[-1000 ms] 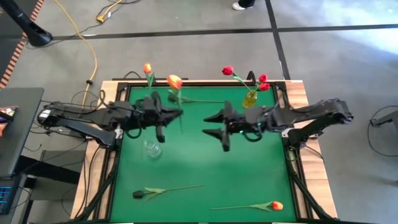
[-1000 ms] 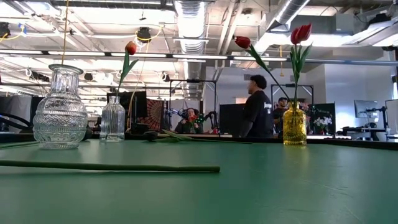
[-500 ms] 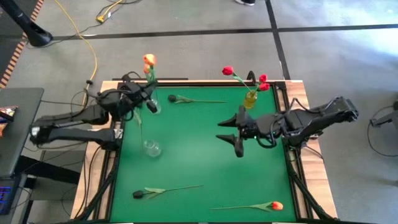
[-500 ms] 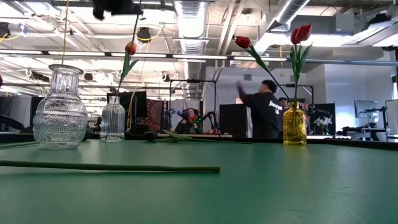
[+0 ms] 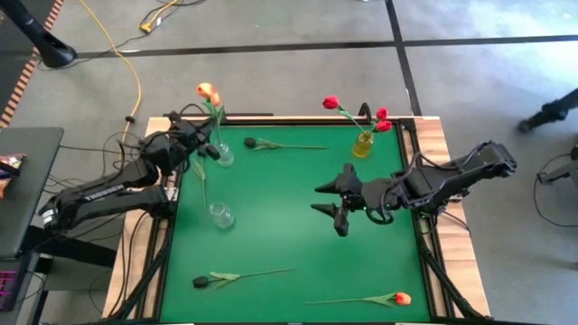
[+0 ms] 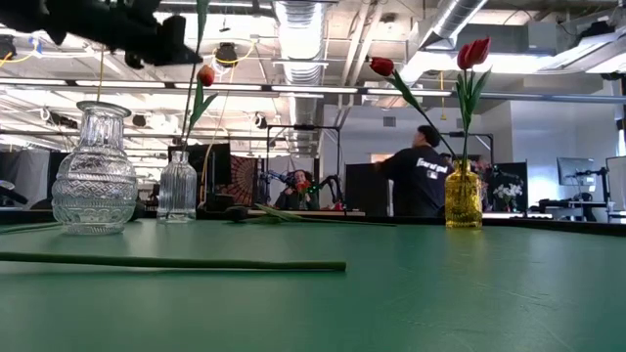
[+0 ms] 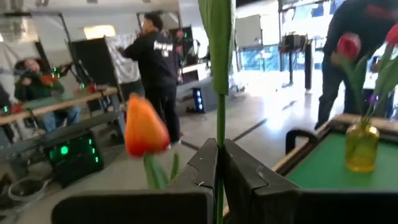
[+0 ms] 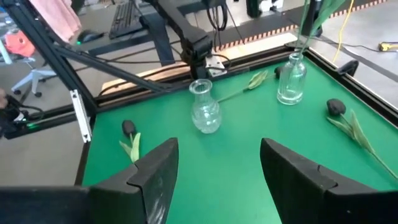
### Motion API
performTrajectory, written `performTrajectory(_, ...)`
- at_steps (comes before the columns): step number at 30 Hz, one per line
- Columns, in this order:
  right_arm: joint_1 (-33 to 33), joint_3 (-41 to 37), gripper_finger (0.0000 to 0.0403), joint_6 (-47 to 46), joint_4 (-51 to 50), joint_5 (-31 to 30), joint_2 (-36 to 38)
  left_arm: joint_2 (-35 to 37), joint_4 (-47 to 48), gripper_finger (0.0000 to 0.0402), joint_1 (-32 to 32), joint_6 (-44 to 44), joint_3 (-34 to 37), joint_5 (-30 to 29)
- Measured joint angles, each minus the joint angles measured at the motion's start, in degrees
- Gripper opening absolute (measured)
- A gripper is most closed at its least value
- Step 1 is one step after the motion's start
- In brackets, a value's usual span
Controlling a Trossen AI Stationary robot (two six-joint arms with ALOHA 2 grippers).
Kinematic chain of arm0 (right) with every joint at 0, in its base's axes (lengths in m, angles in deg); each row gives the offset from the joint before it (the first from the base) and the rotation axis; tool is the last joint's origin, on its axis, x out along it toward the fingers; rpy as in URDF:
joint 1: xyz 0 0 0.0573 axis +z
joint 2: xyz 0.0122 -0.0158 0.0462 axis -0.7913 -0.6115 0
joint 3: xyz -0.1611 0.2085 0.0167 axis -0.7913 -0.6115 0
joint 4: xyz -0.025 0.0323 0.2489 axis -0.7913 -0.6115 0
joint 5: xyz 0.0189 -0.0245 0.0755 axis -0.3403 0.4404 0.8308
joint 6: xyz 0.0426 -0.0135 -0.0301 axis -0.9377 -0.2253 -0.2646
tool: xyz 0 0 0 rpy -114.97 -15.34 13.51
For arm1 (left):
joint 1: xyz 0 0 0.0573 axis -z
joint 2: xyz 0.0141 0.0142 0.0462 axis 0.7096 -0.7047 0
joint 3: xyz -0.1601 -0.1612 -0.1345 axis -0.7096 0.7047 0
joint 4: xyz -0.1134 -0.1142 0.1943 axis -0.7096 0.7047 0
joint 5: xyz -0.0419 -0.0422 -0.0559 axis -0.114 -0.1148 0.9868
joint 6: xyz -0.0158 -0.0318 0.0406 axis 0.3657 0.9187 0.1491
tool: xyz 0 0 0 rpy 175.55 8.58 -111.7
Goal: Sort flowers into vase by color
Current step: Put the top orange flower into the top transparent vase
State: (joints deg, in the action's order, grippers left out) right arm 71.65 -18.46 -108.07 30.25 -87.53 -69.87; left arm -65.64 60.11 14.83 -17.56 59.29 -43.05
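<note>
**Three vases, nine tulips counted**

Three vases stand on the green table (image 5: 289,226): a yellow vase (image 5: 363,144) holding three red tulips (image 5: 330,103), a slim clear vase (image 5: 223,155) at the far left, and a round clear vase (image 5: 220,215) nearer the middle.

Two orange heads show at the slim vase, overlapping from above; the wrist view shows only one. The left gripper (image 7: 220,168) is pressed together on a green stem (image 7: 219,93), its head cut off; beside it stands an orange tulip (image 7: 143,132).

Four flowers lie flat: a dark tulip (image 5: 255,143) at the far edge, another at the left edge, a third dark one (image 5: 203,282) near the front, and an orange one (image 5: 397,298) at the front right.

The right gripper (image 5: 332,199) hovers mid-table, fingers spread, holding nothing.
</note>
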Motion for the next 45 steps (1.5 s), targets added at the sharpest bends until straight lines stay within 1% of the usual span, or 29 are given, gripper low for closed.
performTrajectory(3, -0.8, 0.0, 0.0254, 0.0, 0.4, -0.1, 0.0, -0.3, 0.3, 0.0, -2.2, 0.8, 1.6, 1.2)
performTrajectory(7, -1.9, 0.0, 0.0254, 0.0, 0.7, -0.1, 0.1, -0.6, -2.4, 0.0, -5.0, 1.2, 3.3, 4.6)
performTrajectory(11, -2.5, 0.0, 0.0254, 0.0, 0.7, 0.0, 0.1, -0.6, -4.4, 0.0, -7.2, 3.5, 4.5, 6.8)
performTrajectory(15, -2.6, 0.0, 0.0254, 0.0, 0.7, 0.1, 0.1, -0.6, -3.9, 0.0, -8.1, 5.5, 5.2, 7.0)
performTrajectory(19, -2.6, 0.0, 0.0254, 0.1, 0.7, 0.1, 0.1, -0.6, -4.1, 0.0, -8.4, 5.7, 6.3, 7.0)
performTrajectory(25, -2.6, 0.0, 0.0254, 0.5, 0.5, 0.1, 0.1, -0.6, -4.0, 0.0, -8.4, 8.5, 10.1, 7.1)
performTrajectory(30, -2.6, 0.0, 0.0254, 1.2, 0.5, 0.1, 0.1, -0.6, -6.1, 0.0, -8.4, 8.4, 13.5, 7.9)
performTrajectory(36, -2.6, 0.0, 0.0254, 1.2, 0.5, 0.1, 0.1, -0.6, -7.2, 0.0, -8.4, 10.5, 16.8, 6.2)
performTrajectory(40, -2.6, 0.0, 0.0254, 1.2, 0.5, 0.1, 0.1, -0.6, -6.7, 0.0, -8.3, 12.7, 17.0, 3.6)
performTrajectory(45, -2.6, 0.0, 0.0254, 1.2, 0.5, 0.3, 0.1, -0.6, -7.0, 0.0, -8.3, 12.6, 17.0, 3.5)
